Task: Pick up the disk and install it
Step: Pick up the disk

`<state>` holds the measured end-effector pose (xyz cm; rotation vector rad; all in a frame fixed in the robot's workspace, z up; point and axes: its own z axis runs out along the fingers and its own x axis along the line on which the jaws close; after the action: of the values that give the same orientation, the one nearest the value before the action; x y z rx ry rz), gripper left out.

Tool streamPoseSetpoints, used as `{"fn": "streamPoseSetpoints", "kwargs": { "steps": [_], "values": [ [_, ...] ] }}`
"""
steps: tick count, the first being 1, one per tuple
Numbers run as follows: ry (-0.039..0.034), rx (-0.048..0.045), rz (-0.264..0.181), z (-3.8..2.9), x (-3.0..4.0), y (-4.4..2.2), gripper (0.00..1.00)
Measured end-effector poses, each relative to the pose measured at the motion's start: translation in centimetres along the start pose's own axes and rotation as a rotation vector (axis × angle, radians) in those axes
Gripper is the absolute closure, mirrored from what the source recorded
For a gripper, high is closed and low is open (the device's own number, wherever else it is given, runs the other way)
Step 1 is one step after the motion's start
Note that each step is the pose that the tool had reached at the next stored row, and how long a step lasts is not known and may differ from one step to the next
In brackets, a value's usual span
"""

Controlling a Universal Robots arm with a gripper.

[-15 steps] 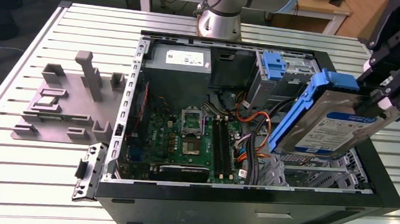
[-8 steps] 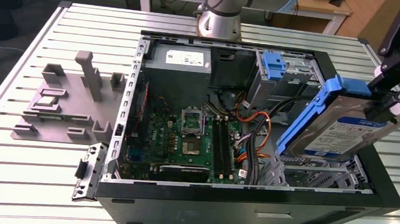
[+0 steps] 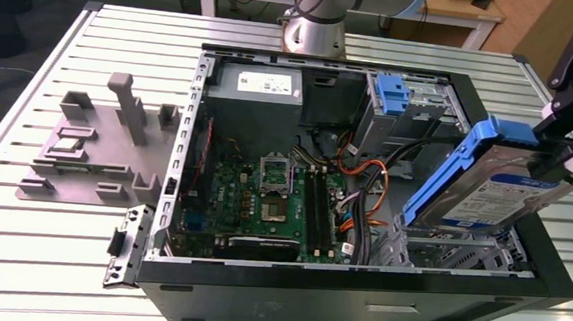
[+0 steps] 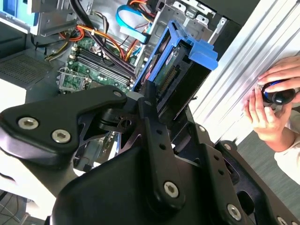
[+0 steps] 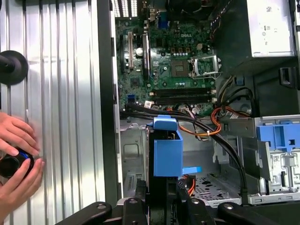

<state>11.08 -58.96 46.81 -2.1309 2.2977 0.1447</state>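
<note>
**Jaws clamped on disk over the open case**

Jaws closed on one end of the disk (image 3: 496, 186), a black finger on either side of it. The disk is off the bench and steeply tilted. Its label face shows in the exterior view, with the blue carrier frame running along its edge. It hangs over the corner of the computer case (image 3: 358, 290) at the exterior view's right, above the grey metal drive cage (image 3: 457, 256). Whether it touches the cage cannot be told.

In the first wrist view the disk (image 5: 167, 150) sits edge-on, over the bay beside the motherboard (image 5: 173, 70).

The case lies on its side, open. A blue bracket (image 3: 392, 96) stands at its far corner. A grey fixture block (image 3: 90, 150) rests on the ribbed bench (image 3: 28, 256), close beside the case at the exterior view's left. A person's hands (image 5: 18, 136) are on the bench just beside the case, cupped round a small dark object.
</note>
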Motion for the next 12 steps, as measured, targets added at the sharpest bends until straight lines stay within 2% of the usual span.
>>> {"fn": "streamPoseSetpoints", "kwargs": {
  "steps": [8,12],
  "values": [
    [0.0002,-0.0001,-0.003,0.59,0.01,-0.50,0.65],
    [0.0015,-0.0014,-0.022,0.85,0.02,-0.53,0.65]
  ]
}}
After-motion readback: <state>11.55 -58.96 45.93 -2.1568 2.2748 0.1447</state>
